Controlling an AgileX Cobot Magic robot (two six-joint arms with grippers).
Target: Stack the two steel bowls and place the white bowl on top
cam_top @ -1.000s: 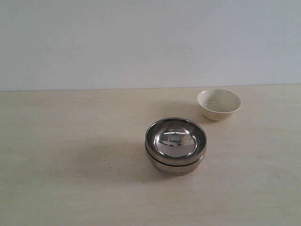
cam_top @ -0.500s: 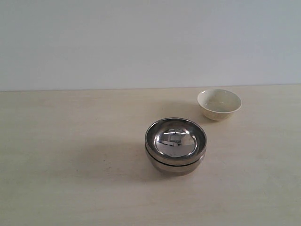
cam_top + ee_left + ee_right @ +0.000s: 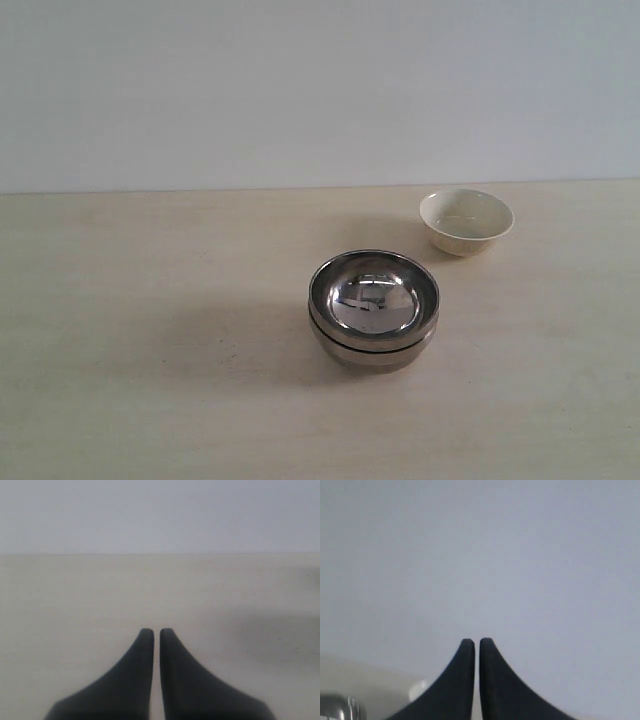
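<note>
The two steel bowls [image 3: 373,310] stand nested one inside the other at the middle of the table in the exterior view. A ribbed steel edge [image 3: 340,708] shows at the corner of the right wrist view. The white bowl [image 3: 466,221] stands alone, upright, behind and to the right of the stack; a blurred white patch [image 3: 418,690] in the right wrist view may be it. Neither arm appears in the exterior view. My left gripper [image 3: 153,631] is shut over bare table with nothing in it. My right gripper [image 3: 473,641] is shut and empty, pointed at the wall.
The light wooden table [image 3: 150,340] runs to a plain pale wall [image 3: 300,90] at the back. Nothing else stands on the table in view.
</note>
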